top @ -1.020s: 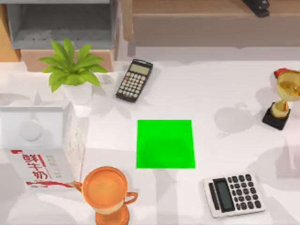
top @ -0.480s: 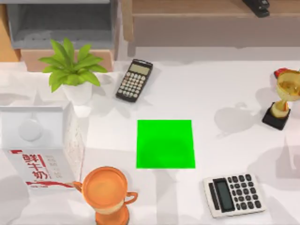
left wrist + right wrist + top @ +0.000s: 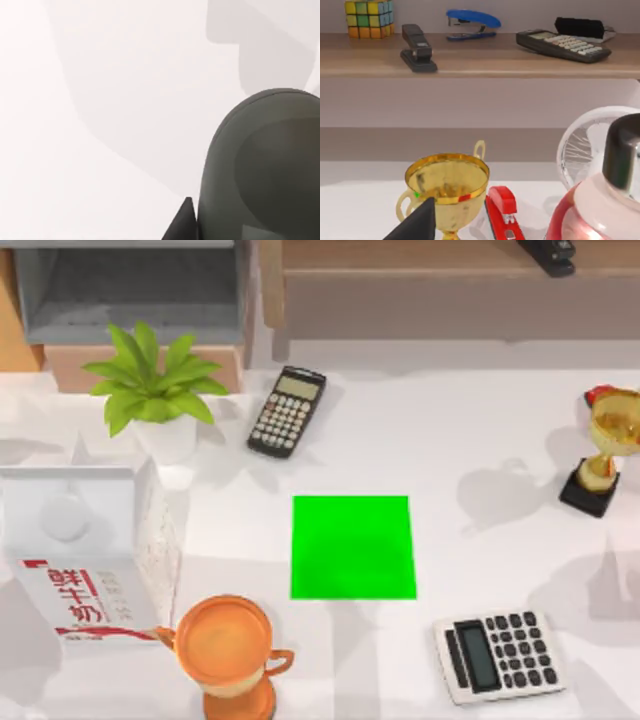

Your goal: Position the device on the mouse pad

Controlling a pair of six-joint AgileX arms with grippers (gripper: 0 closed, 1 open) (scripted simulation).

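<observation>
White table (image 3: 450, 440) (mouse pad (image 3: 352, 546) central) bears two calculators, trophies

Dark rounded body (image 3: 262, 170) over white table (image 3: 100, 125) (shadowed)

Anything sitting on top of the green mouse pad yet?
No. The mouse pad lies bare; the black calculator and the white calculator both rest on the table beside it.

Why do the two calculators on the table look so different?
The dark calculator has a black body with pale keys; the pale calculator has a light body with dark keys. The dark one is slimmer and lies behind the green mouse pad; the pale one is wider and lies nearer, to its right. Both lie flat, face up, off the pad.
</observation>
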